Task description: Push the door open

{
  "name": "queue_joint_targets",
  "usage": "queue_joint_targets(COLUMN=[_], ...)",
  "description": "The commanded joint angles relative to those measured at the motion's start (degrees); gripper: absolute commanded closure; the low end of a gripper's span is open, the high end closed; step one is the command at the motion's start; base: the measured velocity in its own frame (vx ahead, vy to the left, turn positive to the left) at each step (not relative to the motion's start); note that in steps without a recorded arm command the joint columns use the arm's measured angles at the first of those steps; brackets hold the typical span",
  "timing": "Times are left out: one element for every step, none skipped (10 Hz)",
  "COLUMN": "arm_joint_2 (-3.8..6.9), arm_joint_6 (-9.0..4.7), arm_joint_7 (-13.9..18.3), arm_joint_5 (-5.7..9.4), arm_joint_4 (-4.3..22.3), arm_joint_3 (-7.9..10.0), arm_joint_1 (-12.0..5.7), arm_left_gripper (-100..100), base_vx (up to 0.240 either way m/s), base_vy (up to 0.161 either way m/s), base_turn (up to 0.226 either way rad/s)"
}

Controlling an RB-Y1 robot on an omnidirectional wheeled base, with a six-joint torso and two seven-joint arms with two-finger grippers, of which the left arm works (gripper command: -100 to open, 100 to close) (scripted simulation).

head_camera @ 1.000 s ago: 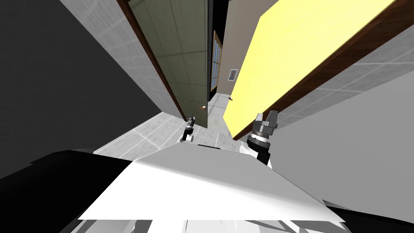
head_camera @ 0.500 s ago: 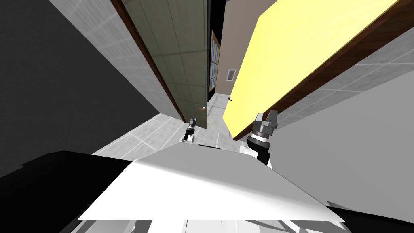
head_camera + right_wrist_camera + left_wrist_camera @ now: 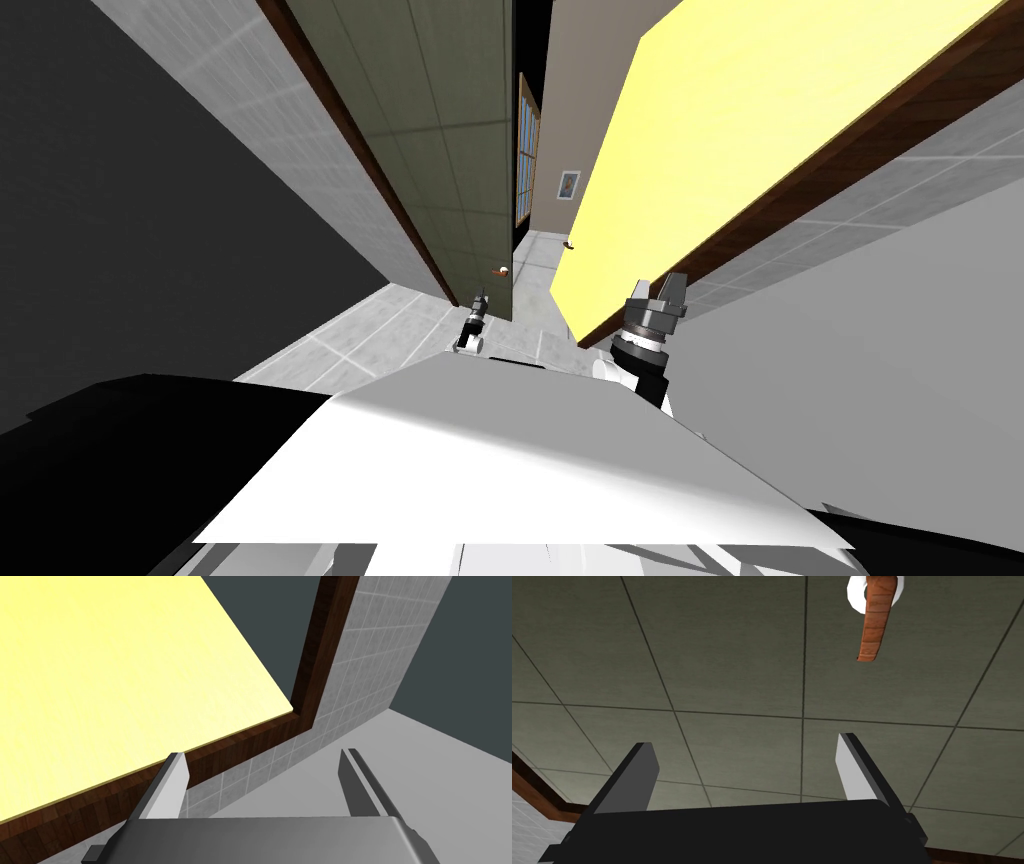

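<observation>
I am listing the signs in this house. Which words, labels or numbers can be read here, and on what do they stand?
No text can be read.
The grey-green door, its brown handle and the yellow door bear none.
The small framed picture on the far wall is too small to tell.

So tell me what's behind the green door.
Past the edge of the green door: a black strip, a wood-framed window, a picture on a beige wall. The panel hides the rest.
</observation>
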Motion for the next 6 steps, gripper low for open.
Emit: queue_joint_targets(arm_joint_2=[0.11, 0.13, 0.15, 0.15, 0.16, 0.16], arm_joint_6=[-0.33, -0.77, -1.21, -1.21, -1.65, -1.65], arm_joint_7=[0.1, 0.1, 0.1, 0.1, 0.1, 0.1], arm_joint_5=[0.52, 0.84, 1.16, 1.16, 1.48, 1.48], arm_joint_4=[2.6, 4.3, 5.9, 6.5, 8.4, 8.4], arm_joint_3=[-0.46, -0.78, -1.1, -1.1, -1.42, -1.42], arm_joint_1=[-1.13, -1.9, -2.67, -2.67, -3.43, -3.43], arm_left_gripper=[-100, -100, -100, -100, -100, -100], base_vx=[0.057, 0.08, 0.096, 0.065, 0.048, 0.032], base_vy=[0.055, 0.067, 0.069, 0.052, 0.044, 0.035], base_turn=[-0.075, -0.076, -0.079, -0.03, -0.052, -0.02])
